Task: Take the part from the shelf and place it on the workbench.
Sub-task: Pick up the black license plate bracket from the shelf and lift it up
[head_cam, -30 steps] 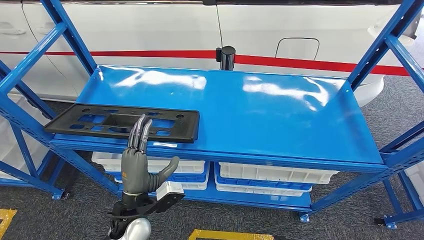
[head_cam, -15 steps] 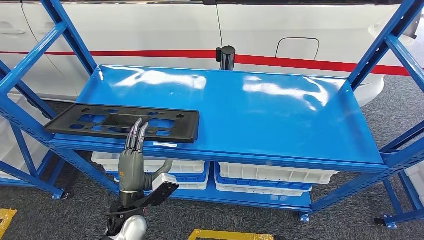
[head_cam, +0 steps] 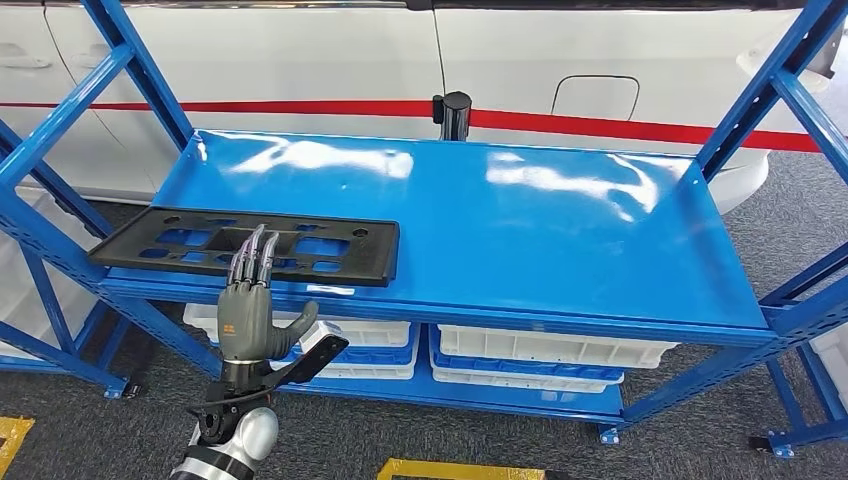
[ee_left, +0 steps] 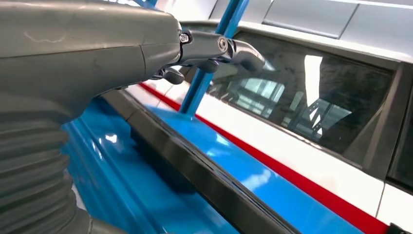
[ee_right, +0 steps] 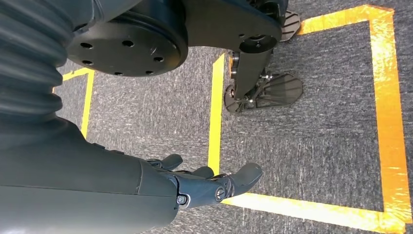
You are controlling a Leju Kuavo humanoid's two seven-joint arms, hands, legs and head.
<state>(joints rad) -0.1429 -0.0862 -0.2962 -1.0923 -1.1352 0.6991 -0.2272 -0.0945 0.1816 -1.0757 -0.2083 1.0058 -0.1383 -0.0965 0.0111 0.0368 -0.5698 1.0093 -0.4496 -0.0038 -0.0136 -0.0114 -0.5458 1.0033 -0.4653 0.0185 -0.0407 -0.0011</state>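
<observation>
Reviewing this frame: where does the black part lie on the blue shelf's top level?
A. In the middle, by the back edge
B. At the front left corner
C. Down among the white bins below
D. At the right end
B: in the head view the black part lies flat at the front left of the shelf, with the left hand just in front of it.

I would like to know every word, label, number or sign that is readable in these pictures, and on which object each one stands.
None: no view shows any readable text.
The black part bears only cut-outs, no lettering.
The blue shelf, the white car behind it and the white bins below show no label.
The yellow floor tape is plain line marking.
</observation>
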